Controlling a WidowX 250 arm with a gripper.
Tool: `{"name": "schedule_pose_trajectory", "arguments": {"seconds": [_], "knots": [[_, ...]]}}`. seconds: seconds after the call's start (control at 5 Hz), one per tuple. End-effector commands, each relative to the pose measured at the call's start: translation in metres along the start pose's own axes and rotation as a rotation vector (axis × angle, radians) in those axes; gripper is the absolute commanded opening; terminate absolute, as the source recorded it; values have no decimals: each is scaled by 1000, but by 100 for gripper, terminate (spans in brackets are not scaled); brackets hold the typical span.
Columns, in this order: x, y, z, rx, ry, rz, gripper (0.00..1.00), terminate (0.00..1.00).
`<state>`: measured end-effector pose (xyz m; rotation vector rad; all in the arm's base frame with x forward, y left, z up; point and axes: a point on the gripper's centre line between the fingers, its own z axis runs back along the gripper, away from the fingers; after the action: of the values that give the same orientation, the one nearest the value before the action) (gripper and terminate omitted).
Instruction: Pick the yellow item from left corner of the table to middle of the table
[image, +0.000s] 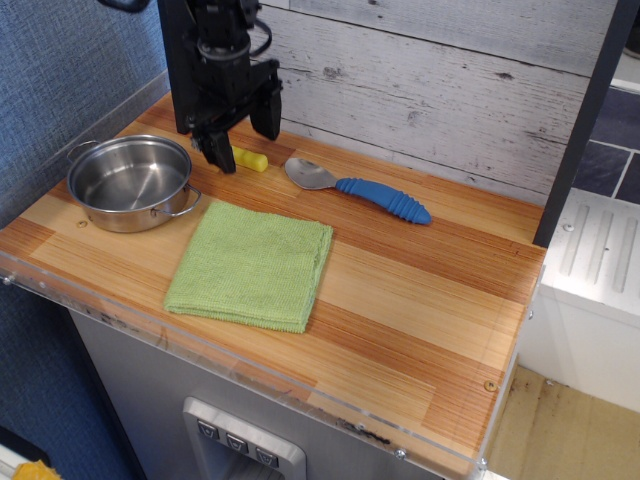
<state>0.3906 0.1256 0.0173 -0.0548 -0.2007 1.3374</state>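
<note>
Your claw (243, 132) sits in the upper left of the frame, hanging from the black arm that drops in from the top edge. Its two dark fingers (220, 150) are spread apart and point down at the tabletop (420, 290), one on each side of the yellow item (250, 159). Nothing is gripped between them; you can see the gap, and the bar lies flat on the wood within it. The left finger covers the bar's left end, so only its right part shows. Whether the fingertips touch the wood cannot be told from this view.

The yellow item lies near the back wall in the upper left of the frame, just right of the steel pot (131, 181) and just left of the spoon (355, 187). The spoon has a metal bowl and a ridged blue handle, and it lies slanting down toward the right. The pot stands upright at the left side of the frame, its inside bare and shiny, one handle facing the green cloth (250, 265).

The green cloth lies folded flat, below the claw and left of the frame's centre, its upper left corner close to the pot's handle. To the right of the cloth you see bare striped wood reaching to the clear plastic edge strip (330, 415) along the lower edge.
</note>
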Motion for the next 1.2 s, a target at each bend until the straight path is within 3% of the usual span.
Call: {"name": "schedule_pose_trajectory", "arguments": {"seconds": [0.0,0.4,1.0], "knots": [[0,-5,2,7,-19,-18,0,0],[2,-3,4,-2,-17,-36,0,0],[-14,-6,46,-91,-48,-68,0,0]]}}
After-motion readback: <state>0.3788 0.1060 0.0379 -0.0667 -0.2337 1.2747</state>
